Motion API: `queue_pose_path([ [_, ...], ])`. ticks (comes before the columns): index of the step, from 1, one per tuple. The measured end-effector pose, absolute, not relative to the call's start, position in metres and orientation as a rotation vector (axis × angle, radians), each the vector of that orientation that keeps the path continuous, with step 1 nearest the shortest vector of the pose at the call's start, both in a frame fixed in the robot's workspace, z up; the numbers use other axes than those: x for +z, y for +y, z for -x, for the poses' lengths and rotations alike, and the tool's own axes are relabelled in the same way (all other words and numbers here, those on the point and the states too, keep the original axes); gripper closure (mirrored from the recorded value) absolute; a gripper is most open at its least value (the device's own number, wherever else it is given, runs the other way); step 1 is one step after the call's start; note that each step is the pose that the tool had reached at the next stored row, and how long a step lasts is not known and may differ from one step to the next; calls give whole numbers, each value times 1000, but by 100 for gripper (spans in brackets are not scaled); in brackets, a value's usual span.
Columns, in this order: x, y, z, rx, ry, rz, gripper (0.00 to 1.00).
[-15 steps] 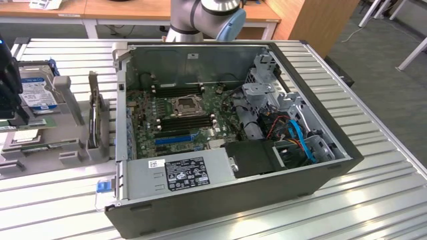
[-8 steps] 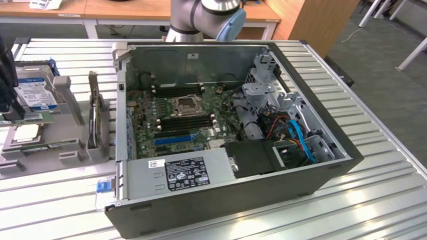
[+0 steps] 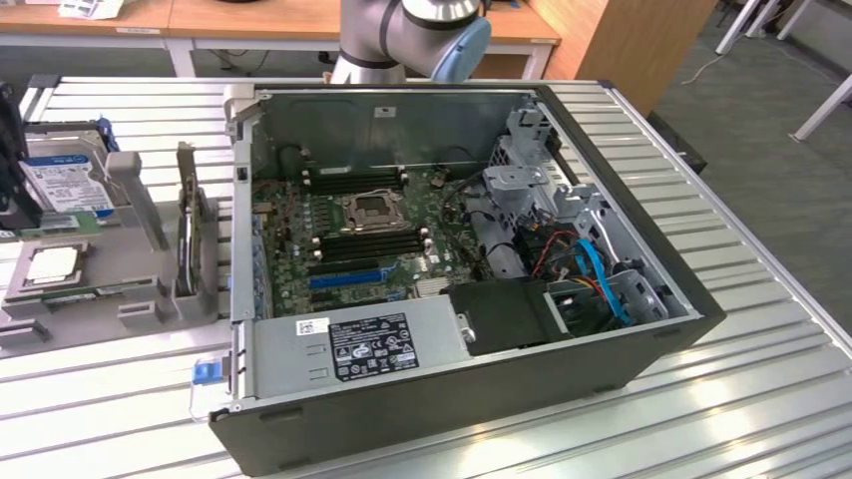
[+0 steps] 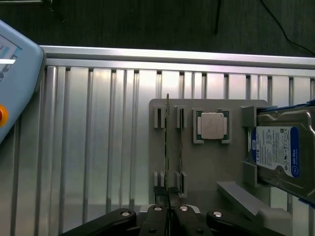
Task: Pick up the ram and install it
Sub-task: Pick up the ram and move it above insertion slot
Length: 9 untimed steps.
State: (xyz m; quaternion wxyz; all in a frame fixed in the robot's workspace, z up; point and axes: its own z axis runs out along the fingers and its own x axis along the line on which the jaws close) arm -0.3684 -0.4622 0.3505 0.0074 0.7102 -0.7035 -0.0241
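closest to the lens is the end effector (image 4: 167, 216), fingers clenched shut on the thin ram stick as far as i can judge. it looks to be hanging over the grey fixture (image 4: 206, 167) rather than touching anything on it, though i can't tell how much gap there is.

the ram (image 4: 167, 147) is held edge-on in the fingers above the fixture's slotted side, so from the wrist view it's basically a dark line. the bit that matters: its long axis runs from the fixture's end nearest the end effector straight out to the fixture's far end, dead in line with the seam between the closed fingers. so the stick lies directly ahead of the fingers, lengthwise, not across them.

the silver cpu (image 4: 212, 125) sits in the fixture's middle pocket, just beside the ram's slots, and the hard drive (image 4: 275, 152) leans on the fixture's other side.

the fixture sits on the slatted worktop (image 4: 88, 147), and the open pc case (image 3: 466, 399) with its black memory slots (image 3: 366, 242) is beside the fixture, and i'd say the ram has already been picked up.
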Motion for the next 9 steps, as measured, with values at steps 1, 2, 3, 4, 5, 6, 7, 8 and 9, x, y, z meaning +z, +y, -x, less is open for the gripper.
queue_pose_path([
  [1, 352, -462, 368, -76, -2200, -2221, 88],
  [2, 354, -462, 368, -75, -2200, -2221, 88],
  [3, 356, -462, 368, -75, -2200, -2221, 88],
  [4, 358, -462, 368, -76, -2200, -2221, 88],
  [5, 360, -462, 368, -76, -2200, -2221, 88],
  [6, 361, -462, 368, -76, -2200, -2221, 88],
  [7, 363, -462, 368, -76, -2200, -2221, 88],
  [8, 365, -462, 368, -76, -2200, -2221, 88],
  [9, 366, -462, 368, -75, -2200, -2221, 88],
])
